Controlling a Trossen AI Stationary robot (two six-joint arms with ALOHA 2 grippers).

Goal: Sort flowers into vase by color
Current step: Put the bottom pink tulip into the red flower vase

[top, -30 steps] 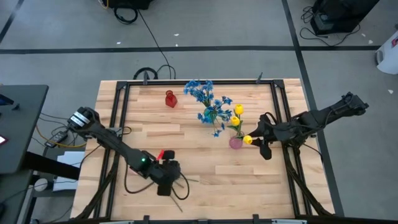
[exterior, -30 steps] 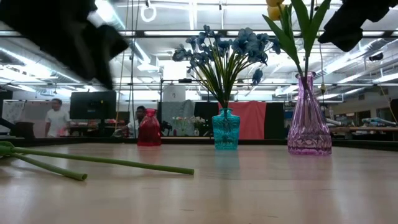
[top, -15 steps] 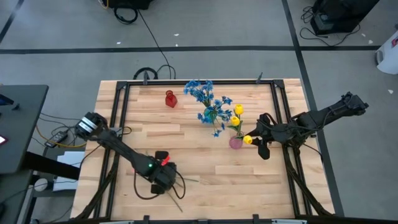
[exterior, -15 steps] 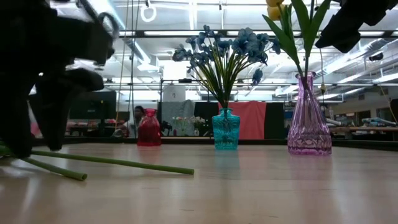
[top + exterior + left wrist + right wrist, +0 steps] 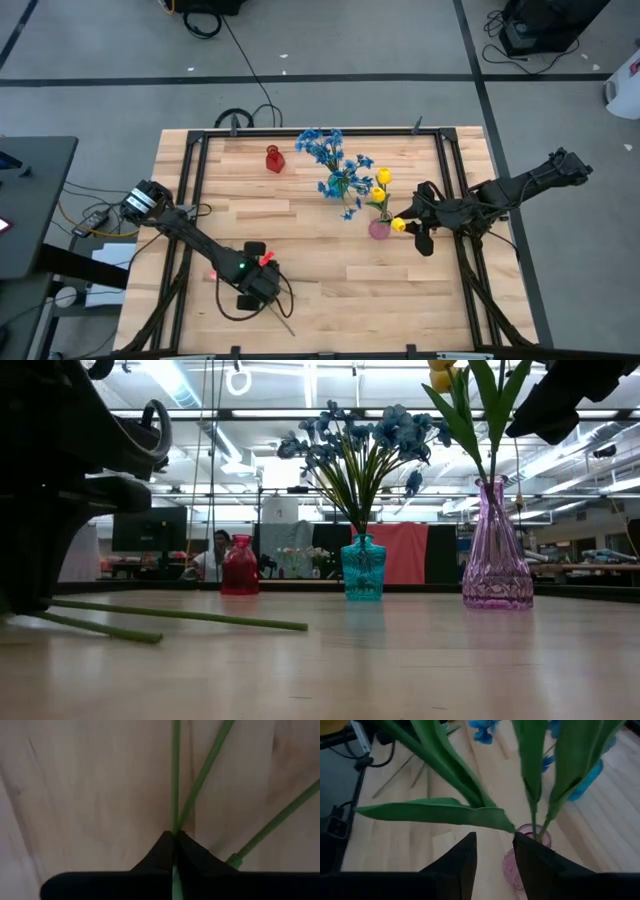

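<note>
The left end effector point(image 5: 262, 297) is down at the near-left part of the wooden surface point(image 5: 330, 270), its fingers point(image 5: 167, 847) brought together on 1 thin green stem point(image 5: 175, 780) that runs straight out from between the tips. 2 more loose stems point(image 5: 180, 615) lie on the surface beside it, one crossing close to the clamped stem, the other a little apart; their blossoms are hidden, so their color cannot be told.

The right end effector point(image 5: 412, 228) hangs near the right edge, just beside the pink vase point(image 5: 379, 229), its fingers point(image 5: 465, 862) standing apart with nothing between them, close to the leafy green stems of the yellow tulips point(image 5: 381, 180). Those tulips stand upright in the pink vase.

The sprays of small blue blossoms point(image 5: 325, 150) stand in the teal vase point(image 5: 362, 568), just left of the pink one in the high view. A small red vase point(image 5: 274, 159) stands well apart toward the far side, with no flower in it
</note>
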